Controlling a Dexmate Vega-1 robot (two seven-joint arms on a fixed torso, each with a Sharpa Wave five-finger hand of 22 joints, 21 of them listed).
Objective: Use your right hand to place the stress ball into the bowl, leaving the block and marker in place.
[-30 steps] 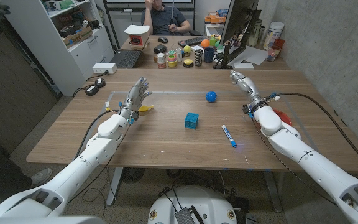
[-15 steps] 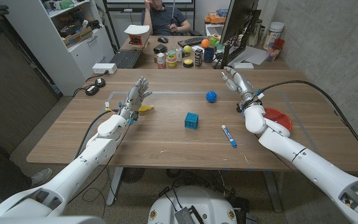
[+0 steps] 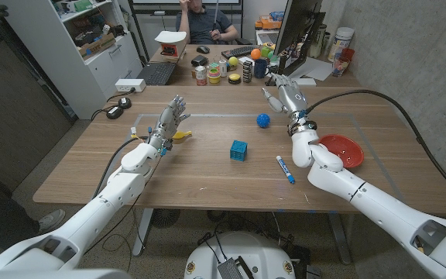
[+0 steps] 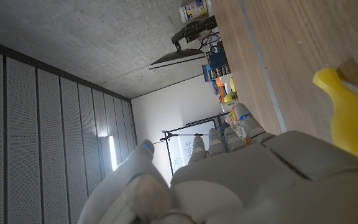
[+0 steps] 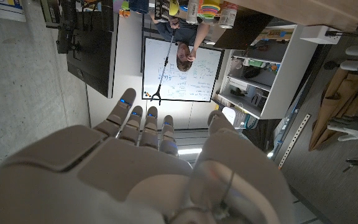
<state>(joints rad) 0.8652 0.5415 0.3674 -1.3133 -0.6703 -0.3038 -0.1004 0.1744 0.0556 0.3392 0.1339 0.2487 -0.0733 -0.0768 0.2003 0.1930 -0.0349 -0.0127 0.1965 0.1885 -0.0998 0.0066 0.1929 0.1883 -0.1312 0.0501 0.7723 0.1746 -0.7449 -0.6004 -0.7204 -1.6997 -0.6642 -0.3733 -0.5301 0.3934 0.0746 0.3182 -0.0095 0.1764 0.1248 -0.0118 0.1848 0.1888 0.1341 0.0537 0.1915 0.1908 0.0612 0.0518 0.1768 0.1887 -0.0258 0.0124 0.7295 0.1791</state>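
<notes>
While the right hand [image 3: 279, 96] swings toward the stress ball [image 3: 263, 120], nothing is yet grasped.

Head view: over the last second the right hand has moved leftward from the right of centre, uncovering the red bowl [image 3: 341, 149] at centre right; it now hovers just above and right of the blue ball in the upper middle, fingers spread and empty, which reads as the approach to a grasp. The block [image 3: 239, 150] and marker [image 3: 285, 169] lie undisturbed near the centre. The left hand [image 3: 170, 122] has not shifted, open beside a yellow object [image 3: 181, 135].
Left wrist view: the left hand's fingers [image 4: 229, 134] extend, gripping nothing.
Right wrist view: the right hand's fingers [image 5: 148, 121] reach out, empty.
</notes>
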